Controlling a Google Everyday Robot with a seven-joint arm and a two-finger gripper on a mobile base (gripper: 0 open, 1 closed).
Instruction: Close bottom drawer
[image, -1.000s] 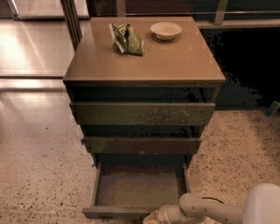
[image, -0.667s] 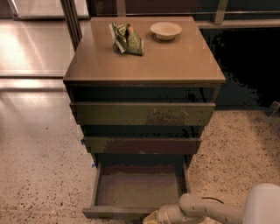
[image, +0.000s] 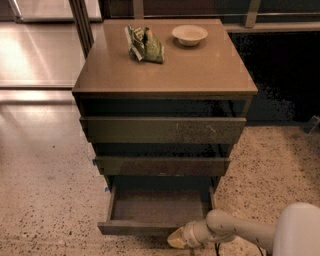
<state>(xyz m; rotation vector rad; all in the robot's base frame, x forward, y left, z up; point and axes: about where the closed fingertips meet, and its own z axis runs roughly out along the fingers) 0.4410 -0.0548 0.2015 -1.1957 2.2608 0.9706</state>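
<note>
Compared with a second ago, the bottom drawer (image: 145, 229) sits slightly further into the cabinet (image: 165, 80), showing less of its grey-brown floor. The gripper (image: 176, 239) has moved in with it. The gripper is at the right part of the drawer's front edge, touching it or just beside it, at the end of a pale arm (image: 235, 231) reaching in from the lower right. Whether the gripper is apart or together cannot be told. The drawer juts out past the middle drawer (image: 162, 165) and top drawer (image: 162, 130), both also slightly out. Speckled floor (image: 45, 210) lies open to the left and right. On top are a bowl (image: 189, 35) and a green packet (image: 145, 44), its print unreadable.
</note>
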